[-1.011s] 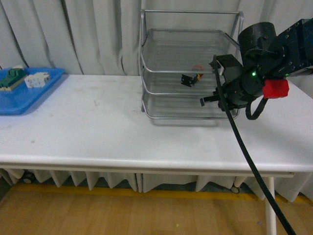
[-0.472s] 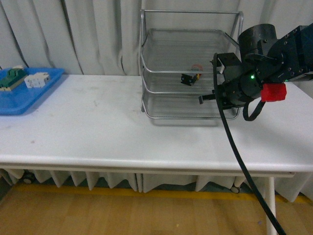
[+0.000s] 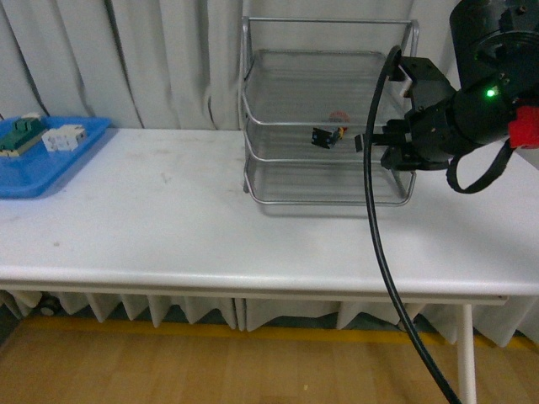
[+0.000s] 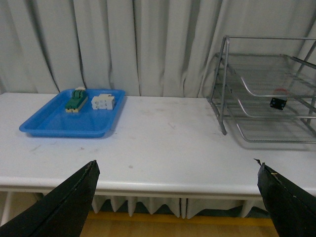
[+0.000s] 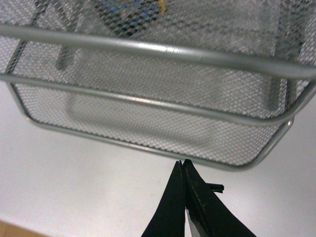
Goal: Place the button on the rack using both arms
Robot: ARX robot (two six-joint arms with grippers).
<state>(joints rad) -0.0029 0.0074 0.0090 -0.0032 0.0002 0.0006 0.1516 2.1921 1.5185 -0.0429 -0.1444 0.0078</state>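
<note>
A: Checking object location first. Where is the button (image 3: pixel 327 135) sitting?

B: It is lying on the middle tier of the rack (image 3: pixel 328 118), toward the centre of that shelf, with its dark body facing the left side in the front view. The left wrist view is showing it too, as a small dark shape on the middle tier (image 4: pixel 278 103). Nothing is touching it.

A: Is the right gripper (image 3: pixel 376 145) holding anything?

B: No. In the right wrist view its two black fingers (image 5: pixel 183 197) are pressing flat against each other with nothing between them. The tips are hanging just outside the front rim of the rack's lowest tier (image 5: pixel 148 148), over the white table (image 5: pixel 74 173). In the front view the gripper is sitting at the rack's right front corner, level with the middle tier.

A: And the left gripper (image 4: pixel 177 197)?

B: Its fingers (image 4: pixel 69 202) are standing wide apart at the two lower corners of the left wrist view, gripping nothing. It is hanging off the front edge of the table, well apart from the rack.

A: Anything else on the table?

B: A blue tray (image 3: pixel 50 164) is resting at the far left, carrying a green block (image 3: pixel 18 133) and a white block (image 3: pixel 64 137) side by side.
</note>
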